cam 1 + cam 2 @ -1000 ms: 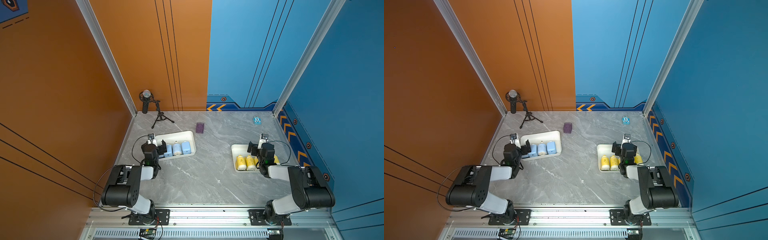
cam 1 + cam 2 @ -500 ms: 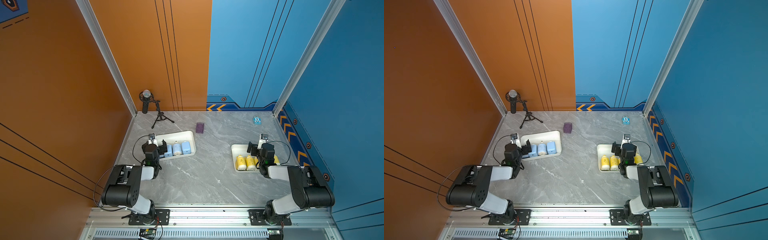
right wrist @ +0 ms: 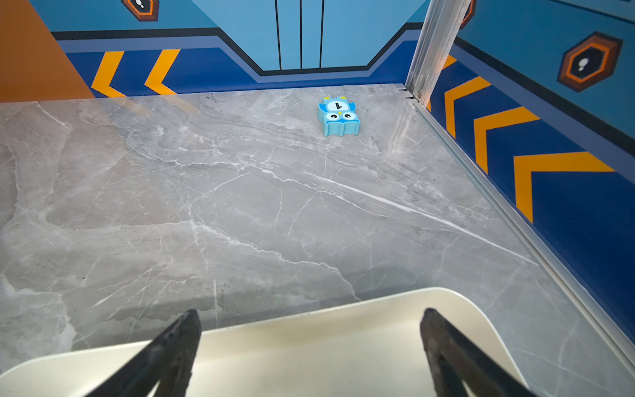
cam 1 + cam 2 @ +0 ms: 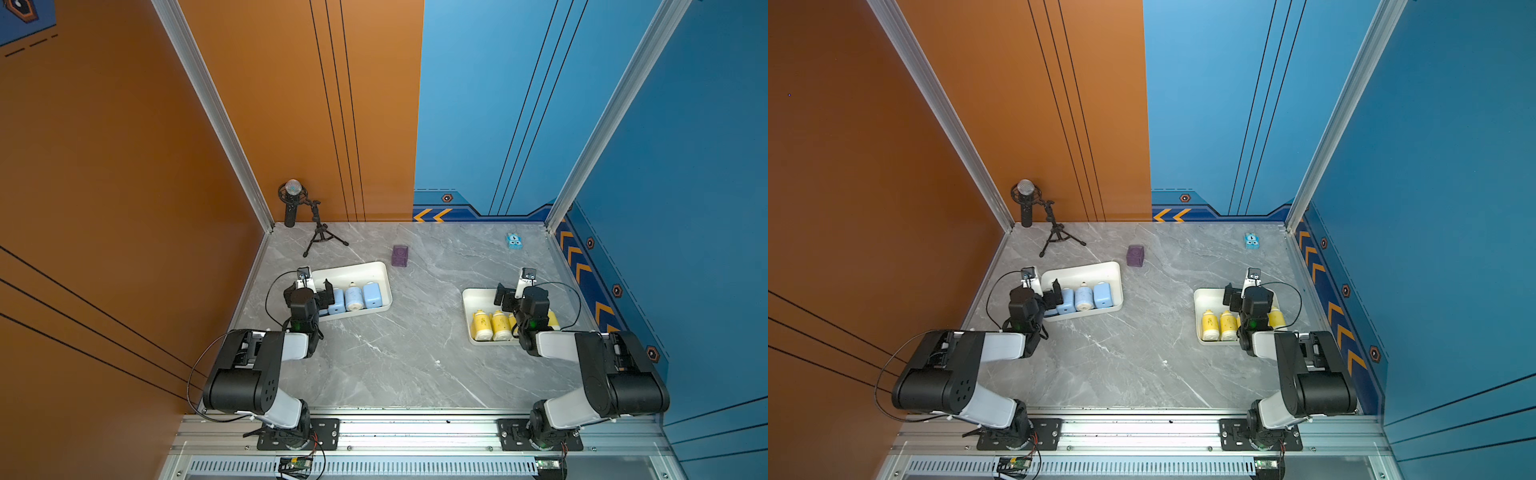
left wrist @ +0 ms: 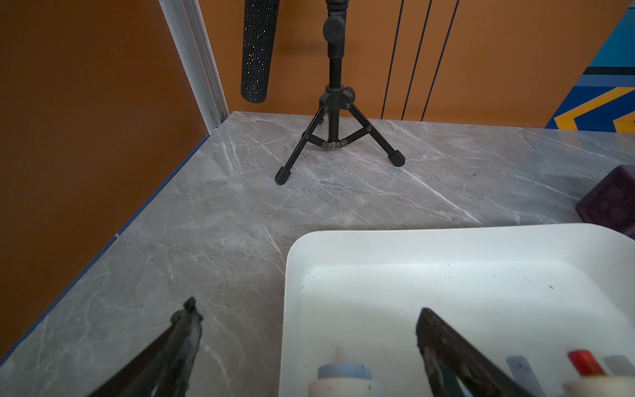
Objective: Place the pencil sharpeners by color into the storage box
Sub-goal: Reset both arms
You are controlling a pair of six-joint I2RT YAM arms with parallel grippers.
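The blue pencil sharpeners (image 4: 353, 296) lie side by side in a white box (image 4: 374, 268) left of centre in both top views; the yellow pencil sharpeners (image 4: 490, 326) lie in a second box (image 4: 471, 297) at right. The left tool (image 5: 307, 309) and right tool (image 3: 309, 312) hang released, empty, over their boxes.

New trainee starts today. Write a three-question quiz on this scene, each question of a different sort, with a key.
1. True or false: the purple block lies inside the left tray.
2. Which colour are the sharpeners in the right tray? A blue, B yellow, C red.
3. Fill in: the left gripper and the right gripper both stand ___ (open or shut).

Key: 1 false, it lies on the table beyond the tray; 2 B; 3 open.
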